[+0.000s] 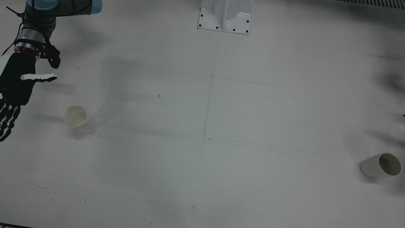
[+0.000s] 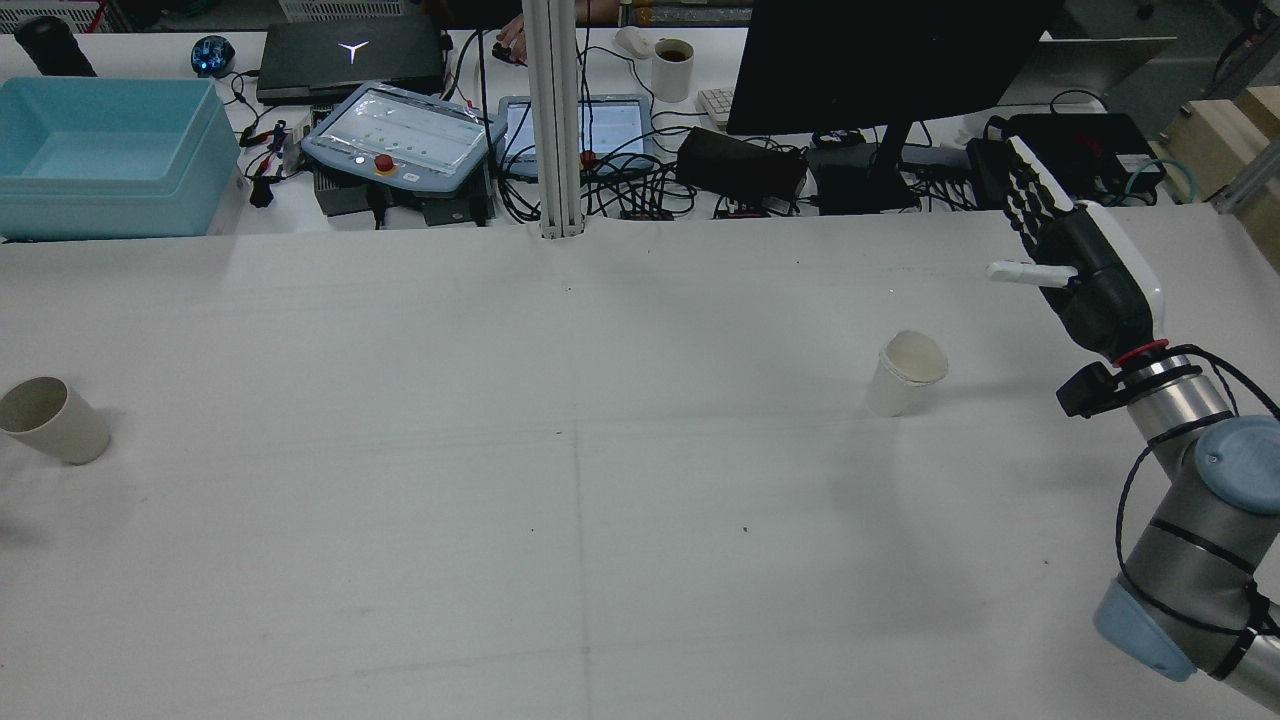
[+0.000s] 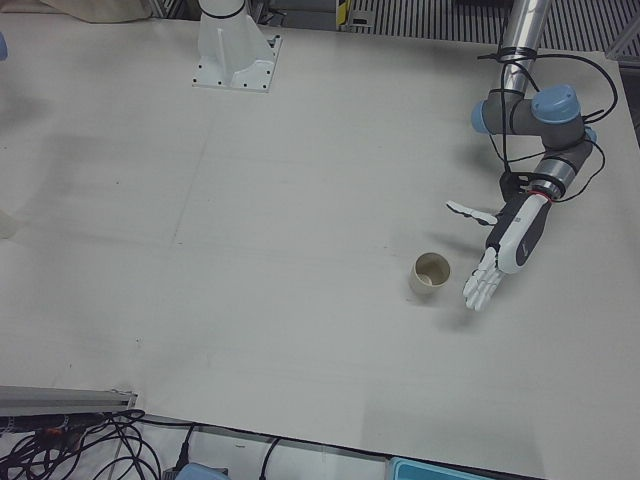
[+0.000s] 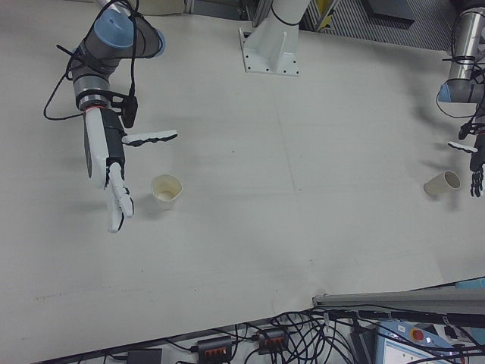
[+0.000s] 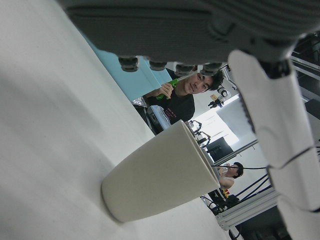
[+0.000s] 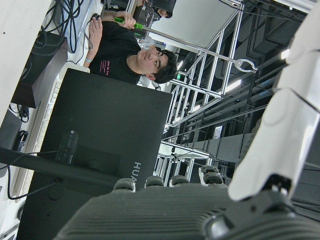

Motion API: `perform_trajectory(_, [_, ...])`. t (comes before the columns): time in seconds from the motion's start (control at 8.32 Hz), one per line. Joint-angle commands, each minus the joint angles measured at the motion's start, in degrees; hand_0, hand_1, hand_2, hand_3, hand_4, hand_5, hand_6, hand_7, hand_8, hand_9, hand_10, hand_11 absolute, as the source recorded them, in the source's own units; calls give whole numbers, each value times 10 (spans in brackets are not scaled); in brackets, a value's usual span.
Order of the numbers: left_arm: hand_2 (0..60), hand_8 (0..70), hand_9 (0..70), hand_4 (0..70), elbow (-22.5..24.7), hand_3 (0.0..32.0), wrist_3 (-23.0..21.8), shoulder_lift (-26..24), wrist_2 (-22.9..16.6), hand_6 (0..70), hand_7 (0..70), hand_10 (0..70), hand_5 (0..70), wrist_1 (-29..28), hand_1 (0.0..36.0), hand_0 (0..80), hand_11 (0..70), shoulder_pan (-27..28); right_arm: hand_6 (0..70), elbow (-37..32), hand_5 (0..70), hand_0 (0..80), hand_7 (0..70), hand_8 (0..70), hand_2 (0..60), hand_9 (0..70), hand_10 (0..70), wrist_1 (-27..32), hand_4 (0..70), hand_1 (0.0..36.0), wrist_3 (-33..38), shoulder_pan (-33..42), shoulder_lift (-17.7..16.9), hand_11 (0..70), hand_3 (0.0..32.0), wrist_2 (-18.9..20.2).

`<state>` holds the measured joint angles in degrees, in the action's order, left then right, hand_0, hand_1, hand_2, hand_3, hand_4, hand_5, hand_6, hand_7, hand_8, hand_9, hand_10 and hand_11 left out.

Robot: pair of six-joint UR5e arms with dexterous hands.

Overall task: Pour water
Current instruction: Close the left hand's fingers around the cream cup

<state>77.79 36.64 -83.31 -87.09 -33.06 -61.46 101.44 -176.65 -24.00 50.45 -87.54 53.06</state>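
White table [image 2: 600,480] all round, and I'm holding both hands empty with fingers spread, right hand [image 4: 114,163] beside the white cup [image 4: 167,189], left hand [image 3: 508,245] beside the beige cup [image 3: 430,275]; I'm judging both light, thin-walled, crushable, so I'm planning mid-wall grips.

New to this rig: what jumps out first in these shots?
Two paper cups on a big white table, far apart: a white cup near the right hand, and a beige cup at the left edge of the rear view. In the left-front view the left hand hangs open beside that beige cup without touching it. The right hand is also open, fingers spread, holding nothing.
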Motion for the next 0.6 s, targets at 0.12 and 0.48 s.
perform_trajectory(0.12, [0, 0, 0, 0, -51, 22, 7, -46, 21, 15, 19, 16, 65, -12, 142, 484, 40, 21, 0, 2, 78, 474, 0, 0, 44, 0, 0, -4, 0, 145, 0, 14, 2, 0, 52, 9])
perform_trajectory(0.48, [0, 0, 0, 0, -83, 0, 7, -67, 43, 20, 20, 19, 88, -14, 139, 479, 44, 42, 0, 2, 79, 473, 0, 0, 41, 0, 0, -4, 0, 142, 1, 15, 1, 0, 58, 9])
